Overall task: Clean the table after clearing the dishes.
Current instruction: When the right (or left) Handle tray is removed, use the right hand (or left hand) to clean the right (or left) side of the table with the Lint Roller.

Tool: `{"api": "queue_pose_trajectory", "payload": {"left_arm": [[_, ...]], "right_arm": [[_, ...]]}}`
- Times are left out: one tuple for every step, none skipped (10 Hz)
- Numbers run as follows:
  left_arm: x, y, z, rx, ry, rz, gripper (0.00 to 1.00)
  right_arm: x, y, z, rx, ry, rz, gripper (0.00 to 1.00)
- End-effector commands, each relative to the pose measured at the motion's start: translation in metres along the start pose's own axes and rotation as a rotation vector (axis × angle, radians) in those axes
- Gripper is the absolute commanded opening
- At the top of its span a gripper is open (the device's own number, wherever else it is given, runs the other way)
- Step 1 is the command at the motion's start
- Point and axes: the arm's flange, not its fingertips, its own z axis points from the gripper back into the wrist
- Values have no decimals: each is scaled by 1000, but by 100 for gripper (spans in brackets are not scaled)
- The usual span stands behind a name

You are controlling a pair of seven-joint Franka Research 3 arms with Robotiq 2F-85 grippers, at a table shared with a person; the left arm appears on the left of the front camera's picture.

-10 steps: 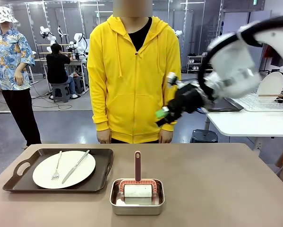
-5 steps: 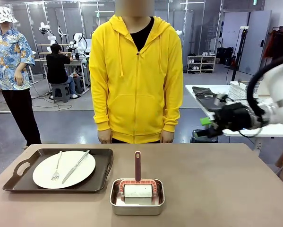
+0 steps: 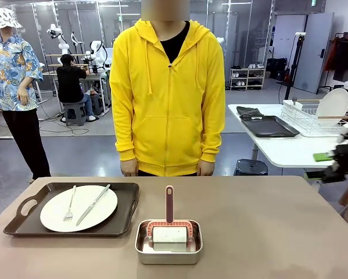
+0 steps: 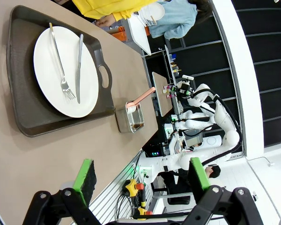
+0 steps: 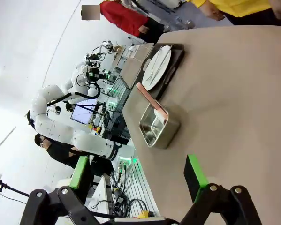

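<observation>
Front view: clearing looks unfinished. One tray with plate, fork and knife sits on the bench, left side. Steel pan with roller stands mid-bench, near edge. Left jaws and right jaws are released, gripping nothing. Next move probably calls for a level grip on the tray's handle. Right arm is cut off at picture edge; roller's underside is hidden in the pan.

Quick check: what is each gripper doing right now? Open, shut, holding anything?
Left gripper: open, holding nothing.
Right gripper: open, holding nothing.
</observation>
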Motion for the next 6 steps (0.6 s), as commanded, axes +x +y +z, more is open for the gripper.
{"api": "queue_pose_trajectory", "payload": {"left_arm": [[-1, -1, 2, -3, -2, -8, 100], [-1, -1, 2, -3, -2, -8, 100], [-1, -1, 2, -3, -2, -8, 100], [-1, -1, 2, -3, -2, -8, 100], [-1, -1, 2, -3, -2, -8, 100], [-1, -1, 2, -3, -2, -8, 100]], "right_arm": [[-3, -12, 47, -13, -16, 33, 100], [-5, -16, 80, -5, -48, 58, 100], [-5, -20, 104, -39, -65, 46, 100], [-4, -23, 125, -66, -79, 40, 100], [-3, -27, 142, -134, -106, 11, 100], [-2, -32, 155, -147, -138, 10, 100]]}}
